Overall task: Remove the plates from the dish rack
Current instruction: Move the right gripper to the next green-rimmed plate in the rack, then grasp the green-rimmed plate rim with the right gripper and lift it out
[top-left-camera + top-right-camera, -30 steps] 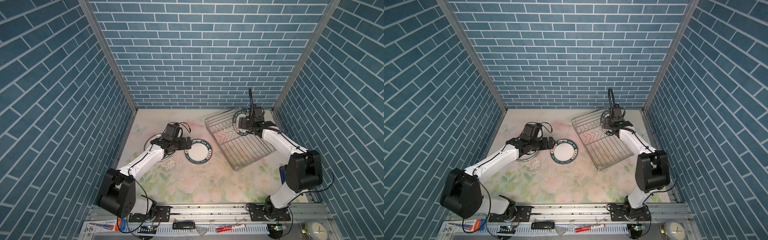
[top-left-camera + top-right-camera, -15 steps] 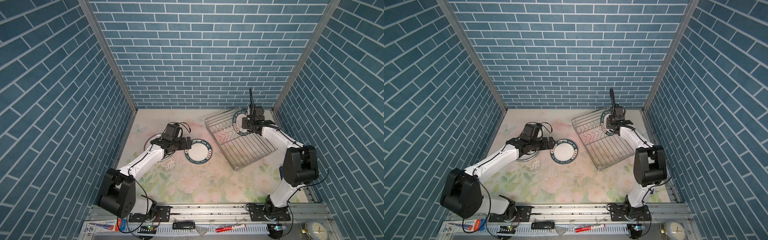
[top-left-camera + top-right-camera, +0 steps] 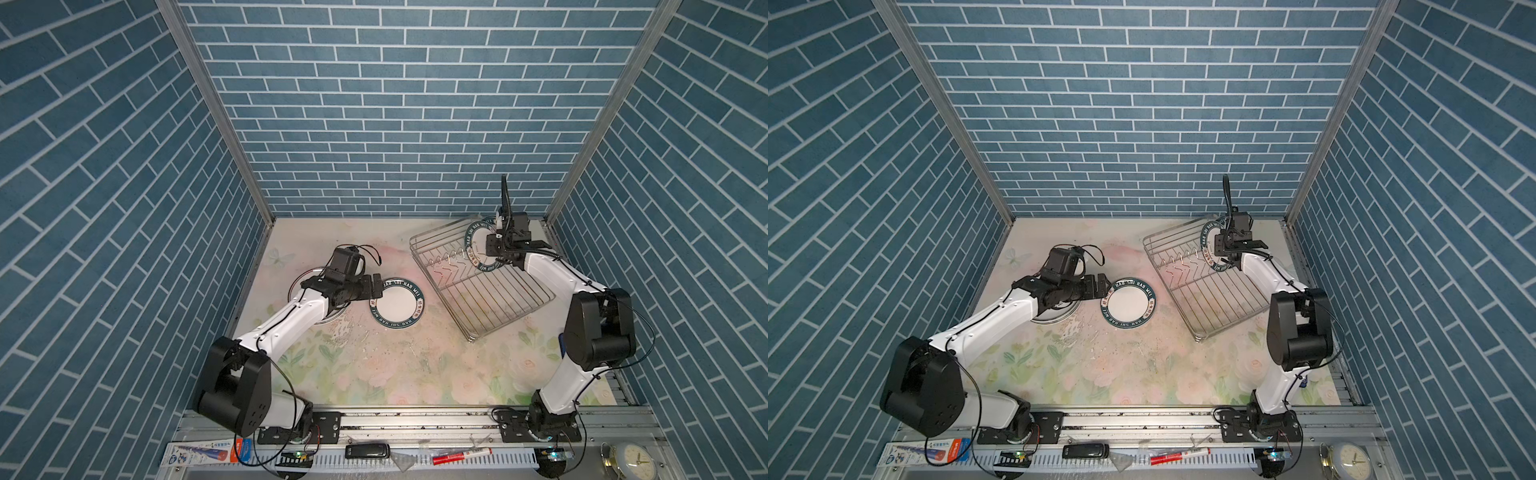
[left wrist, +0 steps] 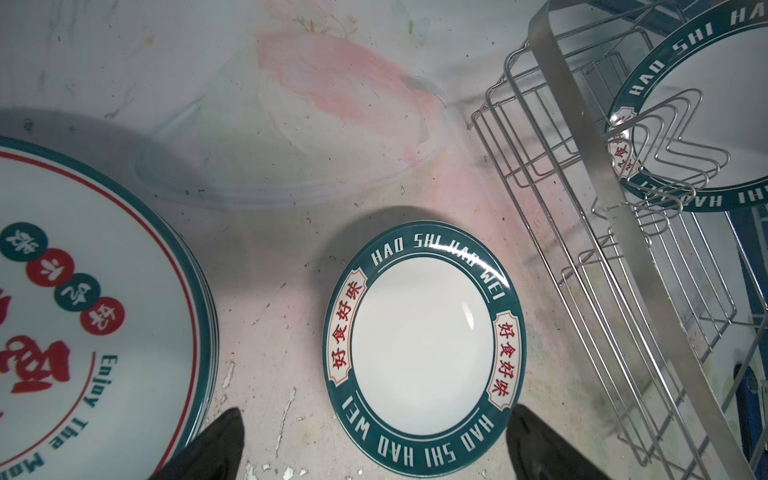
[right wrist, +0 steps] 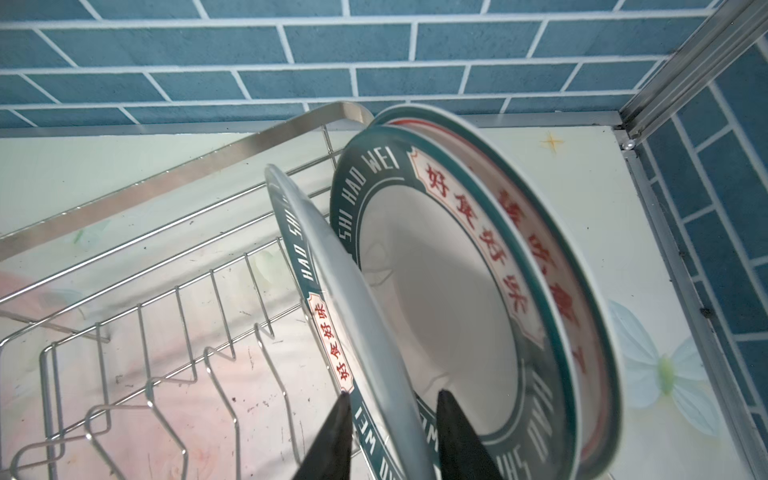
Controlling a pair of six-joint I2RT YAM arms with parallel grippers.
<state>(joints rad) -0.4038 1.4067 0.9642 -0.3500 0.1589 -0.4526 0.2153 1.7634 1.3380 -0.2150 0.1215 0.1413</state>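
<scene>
- Right gripper (image 5: pixel 395 436) reaches into the dish rack (image 3: pixel 498 303) with one black finger on each face of the front plate (image 5: pixel 357 328), at its upper rim. The jaws sit close about the rim, but it cannot be told whether they already press on it.
- Left gripper (image 4: pixel 376 444) is spread wide and holds nothing. It hangs low beside the rack, over the rim of the loose plate (image 4: pixel 419 345).
- The table (image 3: pixel 374 374), covered in a flowered sheet, carries the rack at its far end.
- Inside the rack most of the zigzag slots are bare.
- A stack of plates (image 4: pixel 104 291), larger ones with red characters, lies flat well apart from the rack, beyond the loose plate.
- Three plates stand on edge at the end of the rack nearest the back wall. They are the front plate, a second plate (image 5: pixel 436 299) with a green lettered rim close behind it, and a back plate (image 5: pixel 573 299) with red characters.
- The loose plate lies face up just beside the rack.
- Handling, as a judgement: the plates look hard, glossy and breakable, so they are stiff to lift but slippery in a narrow pinch.
- The upper rim is the only free place to take hold. The front plate should come up along its slot, clear of the wires and of the second plate. Held at one point, it may swing.
</scene>
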